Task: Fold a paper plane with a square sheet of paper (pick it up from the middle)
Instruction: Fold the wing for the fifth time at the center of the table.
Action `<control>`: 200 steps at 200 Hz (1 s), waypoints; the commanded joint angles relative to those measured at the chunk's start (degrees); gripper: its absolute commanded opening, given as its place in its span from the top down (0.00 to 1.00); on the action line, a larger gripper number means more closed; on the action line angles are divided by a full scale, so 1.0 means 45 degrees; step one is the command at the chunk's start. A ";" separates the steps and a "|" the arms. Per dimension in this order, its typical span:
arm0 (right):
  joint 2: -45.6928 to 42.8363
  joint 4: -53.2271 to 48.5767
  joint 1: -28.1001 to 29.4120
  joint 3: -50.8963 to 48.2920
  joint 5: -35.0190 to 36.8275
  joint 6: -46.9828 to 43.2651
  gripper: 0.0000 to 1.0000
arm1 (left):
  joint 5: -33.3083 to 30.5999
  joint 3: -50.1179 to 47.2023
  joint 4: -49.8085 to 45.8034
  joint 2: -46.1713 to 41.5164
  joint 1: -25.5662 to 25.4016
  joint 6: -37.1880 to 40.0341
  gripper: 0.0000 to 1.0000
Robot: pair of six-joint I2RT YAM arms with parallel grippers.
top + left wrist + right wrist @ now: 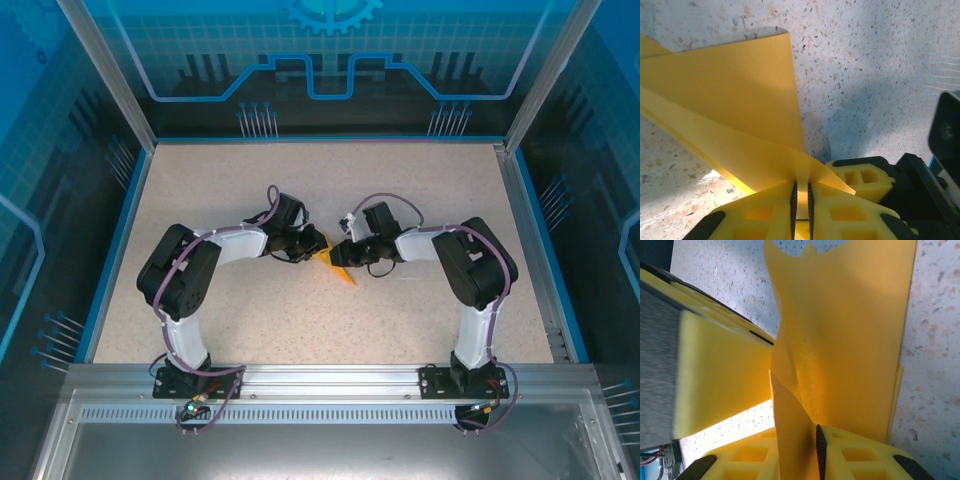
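Observation:
The orange paper plane (337,264) is a narrow folded dart held between the two arms at mid-table, its tip pointing toward the near right. My left gripper (314,244) is shut on its central ridge; in the left wrist view the ridge (801,192) stands between the black pads and a wing (730,95) spreads up and left. My right gripper (350,252) meets the paper from the other side. In the right wrist view a folded flap (795,440) covers its left finger, and its right pad (820,452) lies against the paper, so the gap is hidden.
The speckled tabletop (420,190) is bounded by blue side walls (120,230) and a metal rail (320,380) at the near edge. The left gripper's yellow finger (720,370) crowds the right wrist view; the right gripper's finger (862,177) sits close beside the left jaws.

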 commanded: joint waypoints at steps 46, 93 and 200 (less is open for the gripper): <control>-0.0756 -0.0722 0.0155 -0.0227 0.0396 0.0141 0.76 | -0.0162 0.0477 -0.0542 0.0357 -0.0082 -0.0036 0.83; -0.0157 -0.0579 0.0156 -0.0080 0.0047 0.0220 0.81 | -0.0104 0.0439 -0.0641 0.0152 -0.0082 0.0050 0.83; 0.0679 -0.0390 -0.0321 0.0034 -0.0880 0.0668 0.88 | 0.0170 0.0100 -0.0512 -0.0398 -0.0082 0.0500 0.80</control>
